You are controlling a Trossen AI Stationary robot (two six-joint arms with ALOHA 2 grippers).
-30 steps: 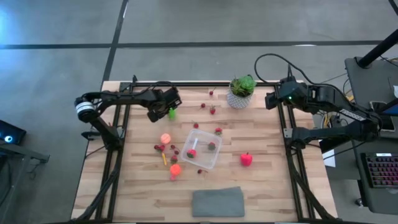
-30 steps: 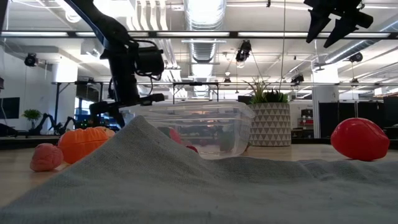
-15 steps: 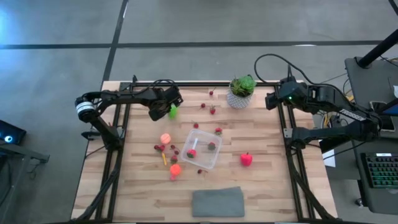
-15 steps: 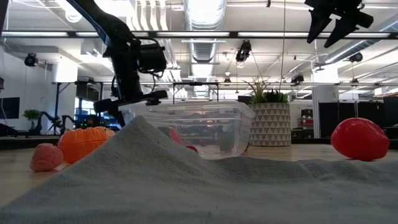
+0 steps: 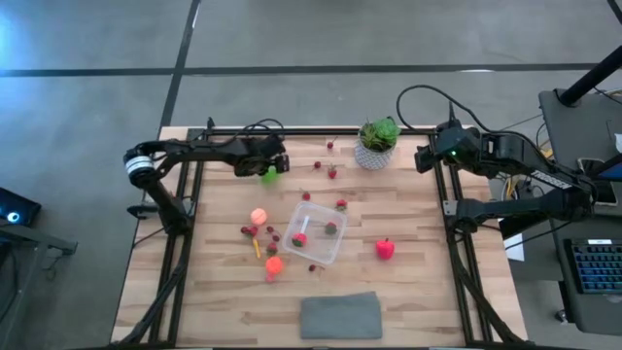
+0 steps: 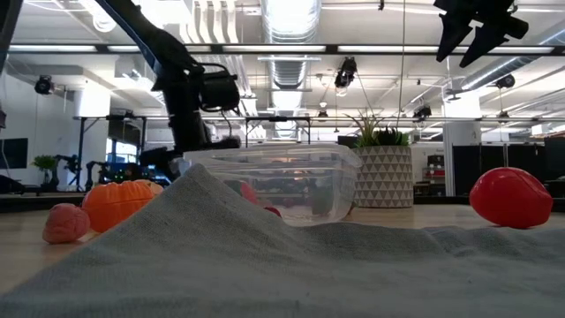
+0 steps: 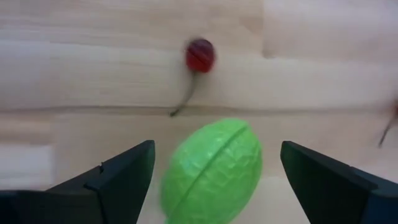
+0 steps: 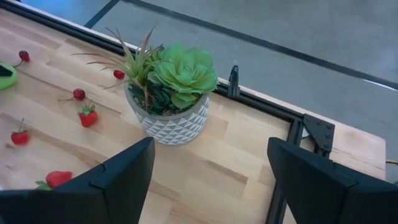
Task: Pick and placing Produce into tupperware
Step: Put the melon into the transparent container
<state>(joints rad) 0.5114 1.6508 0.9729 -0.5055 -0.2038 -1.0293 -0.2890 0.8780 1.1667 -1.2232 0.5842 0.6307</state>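
Wooden planks are making up the table [image 5: 408,282], and a grey cloth [image 5: 340,316] is lying flat near its front edge. Further in, near the middle, the clear tub [image 5: 317,231] is sitting with two small pieces of produce inside it, while a potted plant [image 5: 376,143] is standing by the far edge. Scattered around the tub are an orange piece [image 5: 274,263], a peach one [image 5: 259,216] and a red piece [image 5: 386,249] (plus tiny dark berries dotted about). Over at the far left, the left gripper [image 7: 211,171] is hovering with its fingers spread wide on either side of a green fruit [image 7: 211,171], not clamping it; a cherry [image 7: 200,55] is lying just beyond. The right gripper [image 8: 208,180] is waiting near the plant, fingers apart, holding nothing.
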